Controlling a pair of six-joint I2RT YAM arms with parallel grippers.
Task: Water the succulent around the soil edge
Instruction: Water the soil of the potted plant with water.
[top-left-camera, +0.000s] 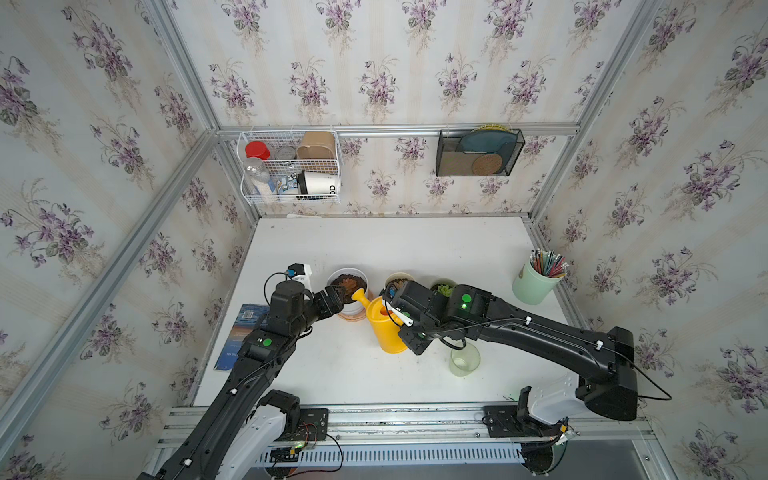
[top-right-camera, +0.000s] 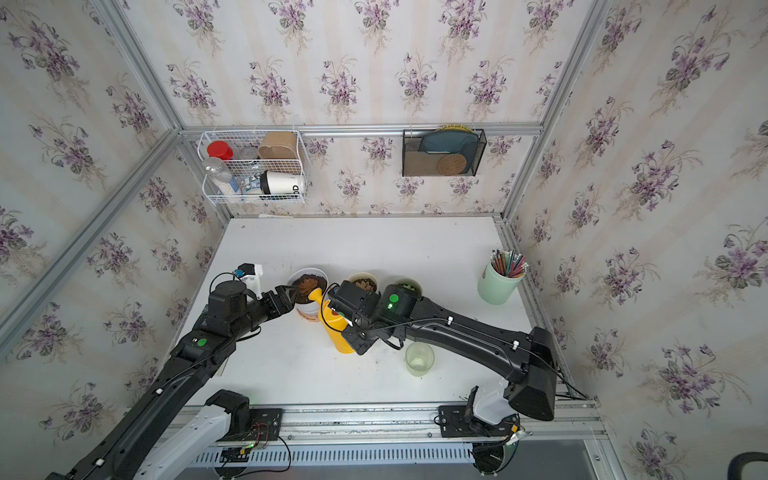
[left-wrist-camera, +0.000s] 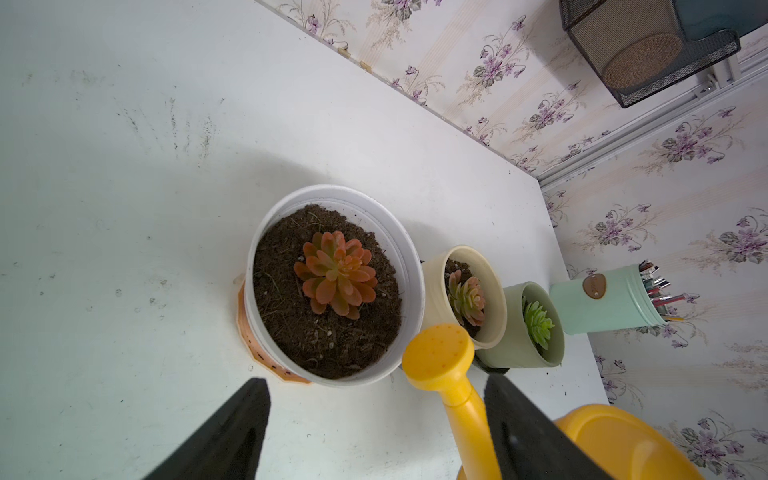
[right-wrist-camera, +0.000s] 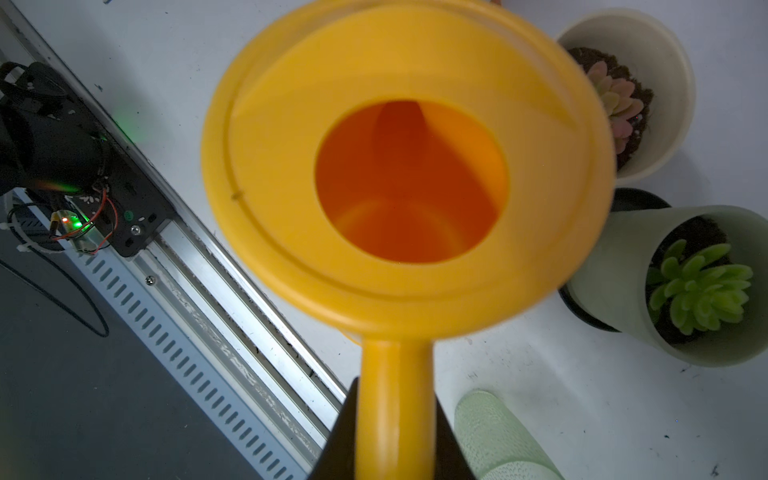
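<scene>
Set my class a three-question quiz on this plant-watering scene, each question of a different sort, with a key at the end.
1. True or false: the right gripper is shut on the handle of the watering can.
2. What colour is the plant in the big white pot? A green, B orange, C blue.
3. Fill the gap: the left gripper, near that pot, is ___ (open or shut).
Key: 1 true; 2 B; 3 open.
</scene>
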